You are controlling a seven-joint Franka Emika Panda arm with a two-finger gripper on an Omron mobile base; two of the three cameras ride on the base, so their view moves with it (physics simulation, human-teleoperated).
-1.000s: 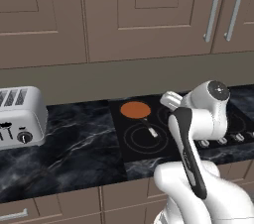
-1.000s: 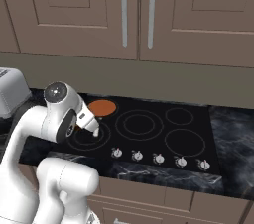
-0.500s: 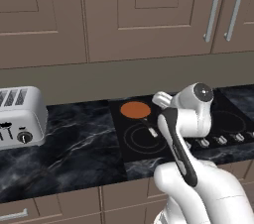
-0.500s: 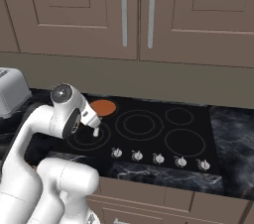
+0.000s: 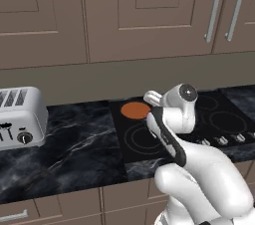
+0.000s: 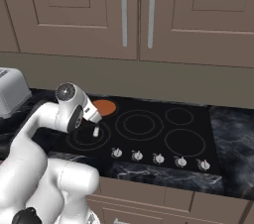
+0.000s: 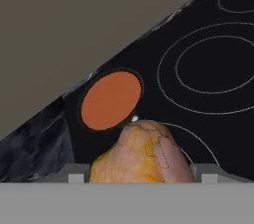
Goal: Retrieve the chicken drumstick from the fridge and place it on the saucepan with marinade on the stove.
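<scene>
The chicken drumstick [image 7: 141, 156], golden-brown and lumpy, sits between my gripper's [image 7: 141, 174] two finger tips, which are shut on it. The saucepan with marinade [image 7: 110, 100] is a small round pan of flat orange just beyond the drumstick, at the back left of the stove [image 7: 208, 64]. From the base, the saucepan [image 5: 135, 110] [image 6: 104, 107] lies just behind and beside my hand [image 6: 92, 115], which hovers over the front left burner ring. The drumstick is hidden by my arm in the left base view. The fridge is out of view.
A silver toaster [image 5: 20, 117] [image 6: 10, 89] stands on the dark marble counter [image 5: 79, 149] left of the stove. A row of small silver knobs [image 6: 158, 158] lines the stove's front edge. Brown wall cabinets [image 6: 134, 15] hang overhead.
My arm has swung left across the stove, bringing the hand and the drumstick closer to the orange pan. The grip has not changed, and the base has stayed put.
</scene>
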